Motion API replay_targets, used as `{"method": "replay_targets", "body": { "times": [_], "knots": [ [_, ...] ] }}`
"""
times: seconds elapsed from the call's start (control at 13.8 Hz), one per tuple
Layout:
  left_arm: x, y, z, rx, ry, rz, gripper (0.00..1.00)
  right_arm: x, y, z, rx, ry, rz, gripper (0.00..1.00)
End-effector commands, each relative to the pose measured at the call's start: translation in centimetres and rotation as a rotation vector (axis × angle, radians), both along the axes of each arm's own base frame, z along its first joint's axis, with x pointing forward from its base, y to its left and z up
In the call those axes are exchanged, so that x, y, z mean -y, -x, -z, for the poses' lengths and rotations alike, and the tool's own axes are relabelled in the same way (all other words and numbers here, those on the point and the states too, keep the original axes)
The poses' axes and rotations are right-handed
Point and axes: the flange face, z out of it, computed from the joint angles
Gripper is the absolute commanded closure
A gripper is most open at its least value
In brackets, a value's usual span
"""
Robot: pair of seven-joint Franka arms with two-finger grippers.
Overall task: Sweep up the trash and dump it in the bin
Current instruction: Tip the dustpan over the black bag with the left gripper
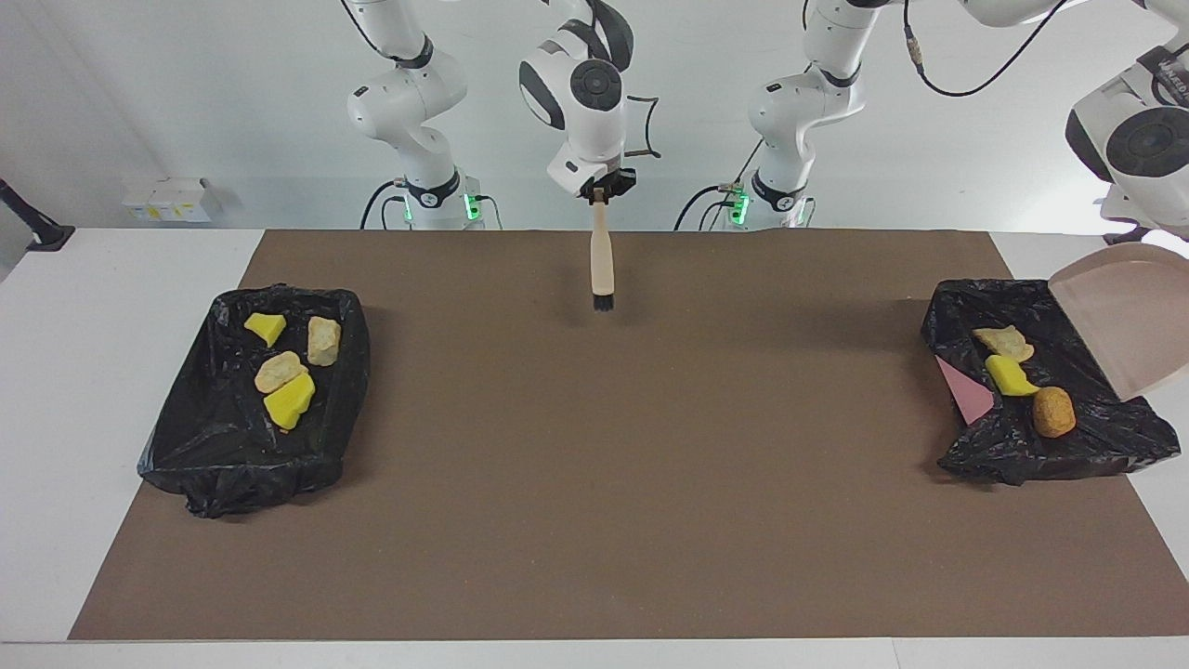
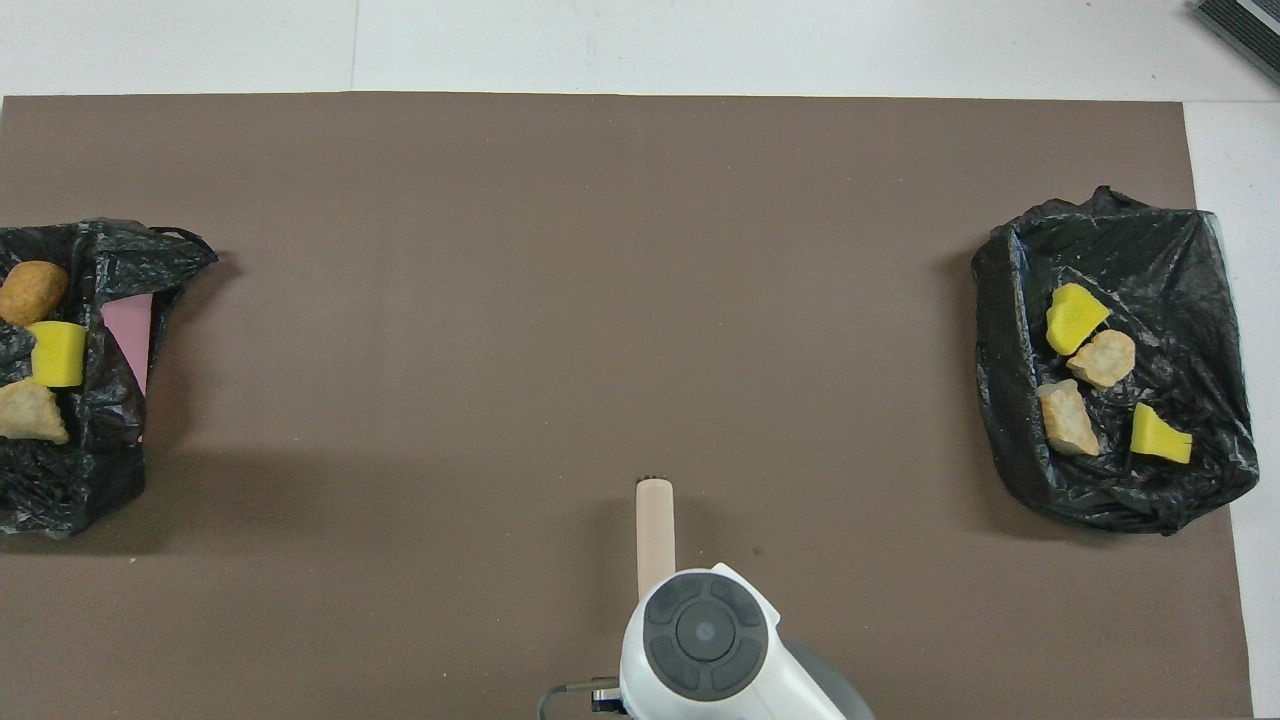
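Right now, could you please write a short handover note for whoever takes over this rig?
Right gripper: shut on the brush, which hangs upright, bristles down, over the middle of the brown mat.
Left gripper: up over the bag-lined bin at the left arm's end, with the beige dustpan raised and tilted above that bin.
Trash: three bits lie in that bin; four bits lie in the bag-lined bin at the right arm's end.
Done: all seven visible bits are binned.
Left: probably only setting down the brush and dustpan.
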Motion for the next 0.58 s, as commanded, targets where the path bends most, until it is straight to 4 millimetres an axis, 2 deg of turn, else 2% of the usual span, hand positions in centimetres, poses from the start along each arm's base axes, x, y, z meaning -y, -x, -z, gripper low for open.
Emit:
{"method": "replay_targets", "body": {
  "times": [0.0,0.15,0.29,0.44,0.51],
  "knots": [
    [3.0,1.0,-1.6,0.048,-0.041,-0.035,1.0,0.0,2.5,1.5,-0.002,-0.013,-0.008,1.0],
    [6.0,0.9,-2.0,0.063,0.003,-0.034,1.0,-0.9,3.1,2.5,0.023,-0.028,0.003,1.0],
    [8.5,1.0,-1.2,0.084,0.137,-0.077,1.0,-1.7,3.9,4.0,0.008,-0.022,0.011,1.0],
    [11.3,1.0,-0.4,0.144,0.212,-0.142,1.0,-2.3,3.8,5.0,0.015,-0.007,0.094,1.0],
    [12.9,1.0,0.1,0.182,0.271,-0.185,1.0,-2.9,4.5,5.9,0.01,0.004,0.077,1.0]
  ]
}}
